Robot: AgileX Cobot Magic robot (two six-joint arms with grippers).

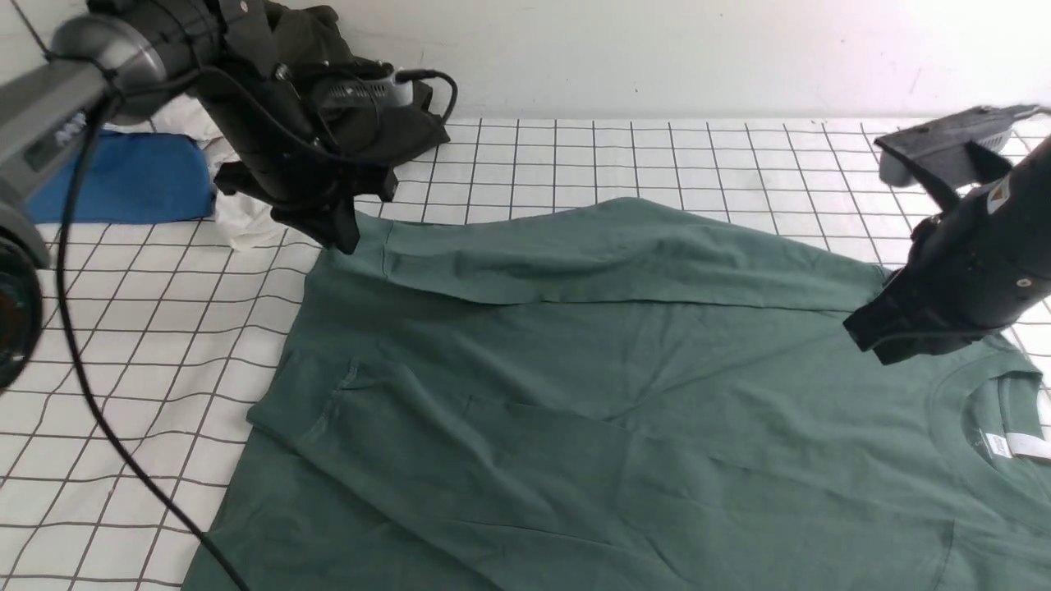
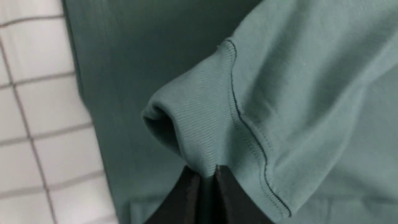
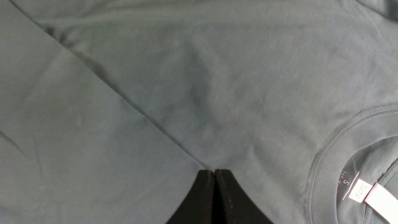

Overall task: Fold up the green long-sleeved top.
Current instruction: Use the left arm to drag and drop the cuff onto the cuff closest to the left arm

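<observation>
Front view: the green top (image 1: 624, 427) lies spread on the gridded table (image 1: 123, 345). Its sleeve (image 1: 624, 254) runs loosely from the left pincer (image 1: 341, 234) across to the shoulder.

Left wrist view: the jaws are closed tight on the ribbed cuff (image 2: 199, 124), with body cloth beneath.

Right wrist view: the jaws meet, empty, above the cloth. The collar (image 3: 329, 155) and its label (image 3: 370, 193) lie just beside them.

White table (image 1: 624, 156) ruled with dark grid lines, wall met at top of frame. Centre to lower right covered by green long-sleeved top (image 1: 575, 394), collar at right edge, one sleeve folded onto body at lower left. Blue cloth (image 1: 131, 176) laid at upper left; white cloth (image 1: 242, 222) bunched just beside it; dark garment (image 1: 415, 135) heaped behind, near wall.
</observation>
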